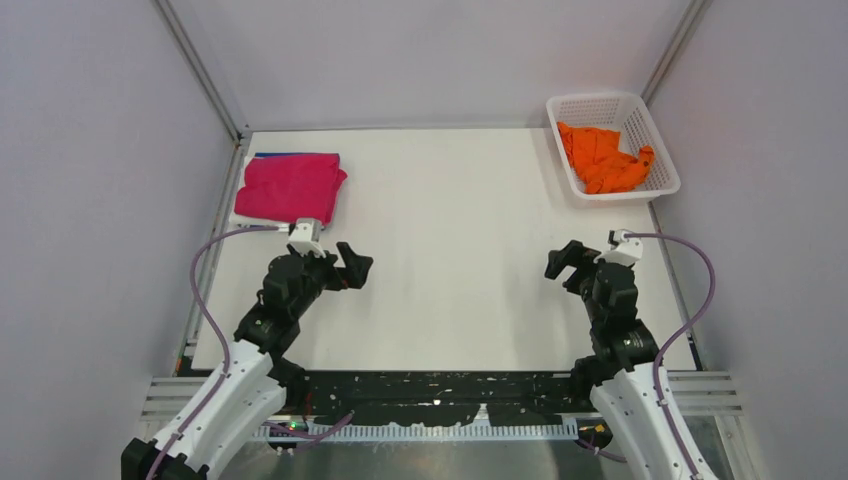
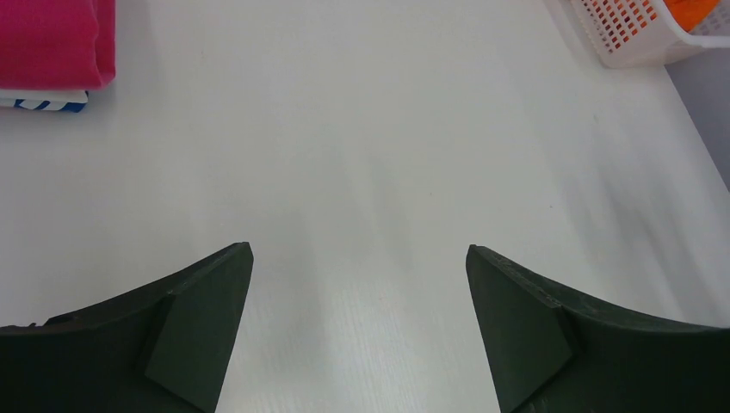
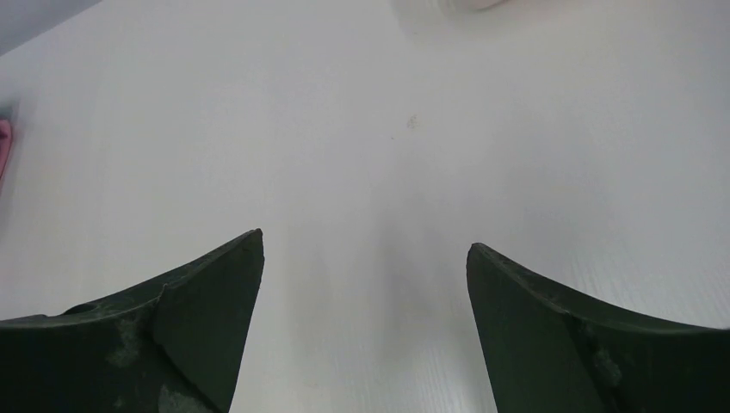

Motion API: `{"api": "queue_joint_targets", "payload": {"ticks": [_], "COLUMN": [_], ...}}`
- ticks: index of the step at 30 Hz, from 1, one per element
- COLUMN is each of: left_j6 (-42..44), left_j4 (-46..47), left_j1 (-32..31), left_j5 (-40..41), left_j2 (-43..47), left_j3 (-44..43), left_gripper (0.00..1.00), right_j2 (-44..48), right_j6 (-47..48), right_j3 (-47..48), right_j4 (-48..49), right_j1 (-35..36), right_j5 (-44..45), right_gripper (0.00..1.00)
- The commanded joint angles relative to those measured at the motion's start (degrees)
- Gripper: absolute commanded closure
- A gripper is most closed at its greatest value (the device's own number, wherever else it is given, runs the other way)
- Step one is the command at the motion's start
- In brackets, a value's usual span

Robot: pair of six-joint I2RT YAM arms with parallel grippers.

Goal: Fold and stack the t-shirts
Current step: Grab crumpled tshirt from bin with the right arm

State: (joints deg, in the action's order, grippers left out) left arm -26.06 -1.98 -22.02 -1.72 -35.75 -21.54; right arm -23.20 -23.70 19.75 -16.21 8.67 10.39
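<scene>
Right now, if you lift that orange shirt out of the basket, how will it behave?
Probably floppy: the orange shirt lies crumpled, so it should drape and unfurl. The mesh basket looks light and may shift if cloth snags its rim.

Top view: high, rear, looking down on table (image 1: 450, 200). Wrist views: low, close, forward. Left shares basket (image 2: 628, 47).

One pink t-shirt (image 1: 290, 187), one orange t-shirt (image 1: 603, 158), one blue t-shirt (image 2: 69, 107), one basket (image 1: 655, 135), a left tool (image 1: 352, 266) and a right tool (image 1: 563, 262).
</scene>
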Motion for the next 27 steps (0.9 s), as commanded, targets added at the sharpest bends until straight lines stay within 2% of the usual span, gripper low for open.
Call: {"api": "queue_joint_targets", "payload": {"ticks": [1, 5, 9, 16, 19, 21, 24, 27], "left_j6": [1.3, 1.3, 1.1, 1.7, 2.6, 2.9, 3.3, 3.6], "left_j4": [3.1, 2.8, 3.2, 2.3, 2.1, 2.1, 2.2, 2.1], "left_j1": [-0.2, -0.2, -0.2, -0.2, -0.2, -0.2, -0.2, -0.2], "left_j5": [-2.2, -3.1, -3.3, -1.8, -1.7, -1.7, -1.3, -0.5], "left_j2": [-0.9, -1.9, -2.8, -3.8, -3.1, -2.8, -2.7, -3.3], "left_j3": [-1.2, -1.9, -1.9, -2.9, -3.1, -3.2, -3.4, -3.4], "left_gripper": [0.01, 0.01, 0.01, 0.01, 0.01, 0.01, 0.01, 0.01], "right_j2": [-2.8, -8.2, -19.3, -51.5, -62.2, -73.3, -83.7, -95.6], "right_j6": [-2.5, -2.7, -1.2, -2.8, -3.1, -2.6, -0.6, 1.9], "right_j3": [4.4, 8.0, 17.2, 46.3, 55.9, 66.2, 76.2, 89.0], "right_j4": [3.6, 8.2, 10.8, 1.7, -1.9, -4.8, -8.6, -13.3], "right_j1": [0.0, 0.0, -0.6, -10.0, -13.9, -15.9, -18.3, -19.7], "right_j5": [5.0, 9.2, 12.1, 8.4, 7.8, 7.7, 8.9, 13.7], "right_gripper": [0.05, 0.05, 0.05, 0.05, 0.05, 0.05, 0.05, 0.04]}}
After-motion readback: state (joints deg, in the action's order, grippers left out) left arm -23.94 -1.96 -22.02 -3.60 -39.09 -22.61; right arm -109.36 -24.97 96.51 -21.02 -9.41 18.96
